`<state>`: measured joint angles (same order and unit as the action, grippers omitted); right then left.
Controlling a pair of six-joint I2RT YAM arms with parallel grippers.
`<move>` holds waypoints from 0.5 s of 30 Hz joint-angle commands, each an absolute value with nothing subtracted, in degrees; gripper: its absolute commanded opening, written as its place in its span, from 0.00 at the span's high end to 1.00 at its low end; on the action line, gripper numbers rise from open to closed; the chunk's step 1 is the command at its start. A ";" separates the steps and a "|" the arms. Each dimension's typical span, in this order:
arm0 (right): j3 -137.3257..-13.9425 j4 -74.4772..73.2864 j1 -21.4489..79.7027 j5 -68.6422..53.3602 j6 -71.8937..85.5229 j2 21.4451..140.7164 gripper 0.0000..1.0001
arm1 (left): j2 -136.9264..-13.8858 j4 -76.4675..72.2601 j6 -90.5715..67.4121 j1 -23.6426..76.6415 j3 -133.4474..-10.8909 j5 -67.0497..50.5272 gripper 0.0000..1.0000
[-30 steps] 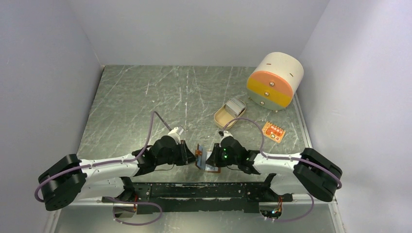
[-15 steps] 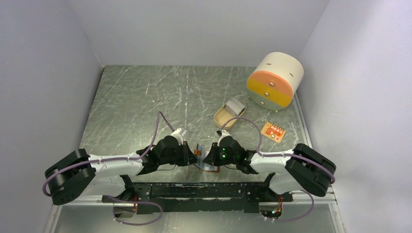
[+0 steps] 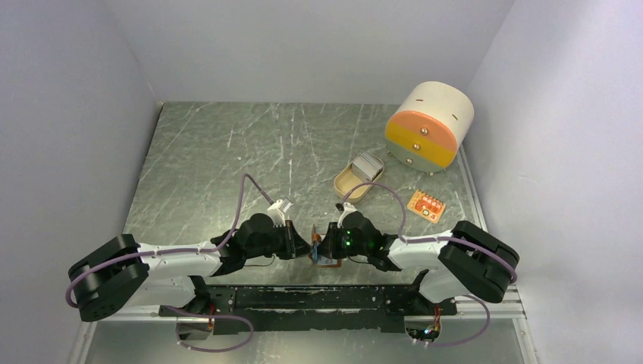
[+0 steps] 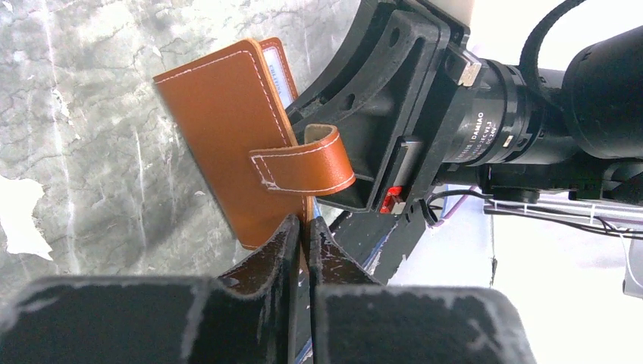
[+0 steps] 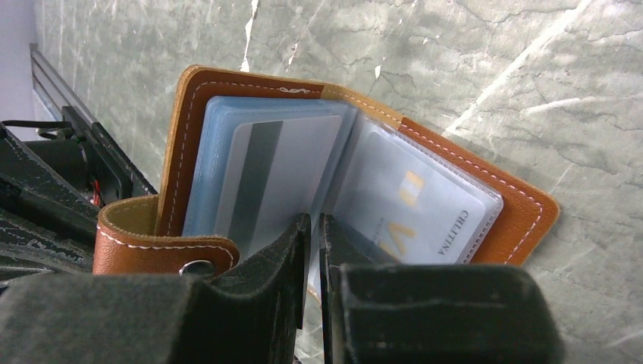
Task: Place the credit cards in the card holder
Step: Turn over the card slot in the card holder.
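Note:
The card holder (image 3: 323,255), a brown leather wallet with a snap strap, is upright between both grippers at the near middle of the table. My left gripper (image 4: 305,227) is shut beside its outer cover (image 4: 227,121). My right gripper (image 5: 315,227) is shut on a clear inner sleeve of the open wallet (image 5: 523,220). A card with a dark stripe (image 5: 277,174) sits in the left sleeves and a pale printed card (image 5: 425,205) in the right one. A short stack of pale credit cards (image 3: 369,162) lies in the tan dish, far from both grippers.
The tan oval dish (image 3: 347,182) sits right of centre. The cream-and-orange drum box (image 3: 428,125) stands at the back right. A small orange patterned piece (image 3: 427,205) lies right of the dish. The right gripper's body (image 4: 425,114) is close behind the wallet in the left wrist view.
Both grippers have moved closer together and the left arm has shifted right. The wallet between them now looks narrower and more folded.

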<state>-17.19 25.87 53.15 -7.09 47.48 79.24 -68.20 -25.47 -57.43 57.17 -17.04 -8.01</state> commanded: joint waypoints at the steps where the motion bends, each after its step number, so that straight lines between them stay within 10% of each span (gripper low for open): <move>1: -16.26 24.17 52.87 -6.24 46.12 78.55 0.85 | -68.53 -30.15 -57.54 57.61 -16.75 -9.49 0.91; 15: -14.94 16.55 52.63 -2.94 49.66 66.39 0.70 | -71.50 -24.91 -57.73 57.57 -18.07 -7.23 0.91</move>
<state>-15.90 19.18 52.95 -5.08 48.03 70.28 -70.00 -26.44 -58.08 57.19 -17.17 -7.94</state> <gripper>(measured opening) 0.293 0.091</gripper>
